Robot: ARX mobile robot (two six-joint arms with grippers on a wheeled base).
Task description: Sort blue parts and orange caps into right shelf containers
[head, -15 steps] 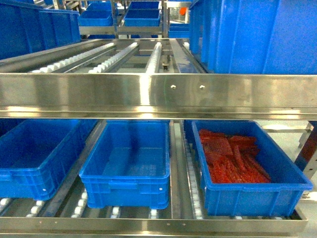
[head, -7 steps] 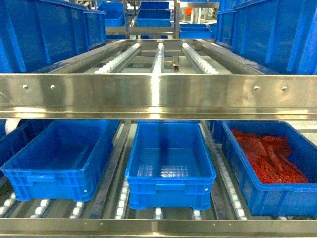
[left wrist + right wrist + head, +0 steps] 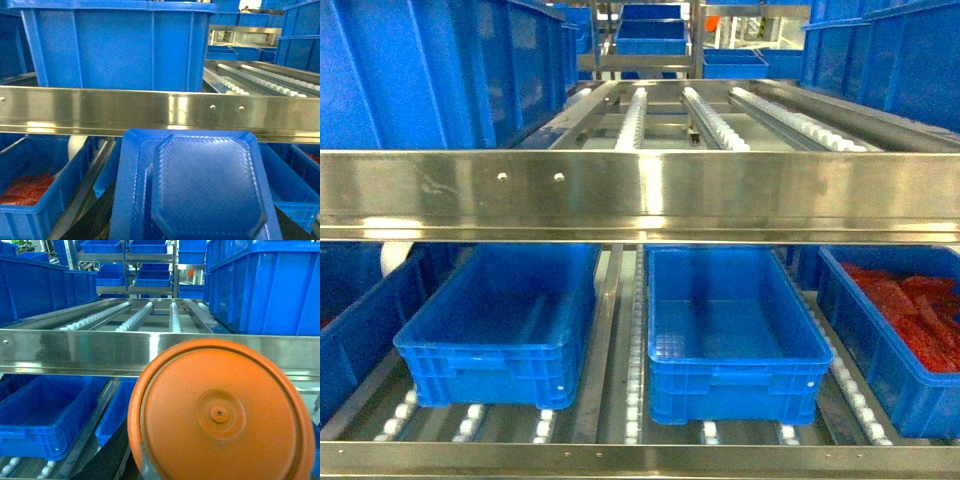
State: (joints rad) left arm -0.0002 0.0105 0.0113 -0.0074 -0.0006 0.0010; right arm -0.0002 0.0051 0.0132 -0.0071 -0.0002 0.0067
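In my left wrist view a blue part (image 3: pixel 200 187) fills the lower middle of the frame, a flat bright-blue piece with a raised many-sided panel on its face, close up against the camera; the dark fingers of my left hand show in part at the lower edges, clenched on the part. In my right wrist view an orange cap (image 3: pixel 220 412) takes up the lower right, a round disc with a small hub at its centre and a paler rim; a sliver of grey metal sits at its lower left edge, and a dark finger of my right hand shows there too, the hand closed on the cap.

Beyond both pieces runs the steel rail (image 3: pixel 640 195) of the shelf, crossing the whole head view; neither hand nor either piece shows in that view. Under the rail, on the roller tracks (image 3: pixel 635 400), stand two bare blue bins side by side, the left bin (image 3: pixel 500 335) and the middle bin (image 3: pixel 730 335), close but apart; at the right edge a third bin (image 3: pixel 880 350) holds red pieces (image 3: pixel 915 315). Above the rail the upper level shows bare roller lanes (image 3: pixel 705 115), with tall blue bins (image 3: pixel 440 70) at the left and more (image 3: pixel 890 60) at the right.
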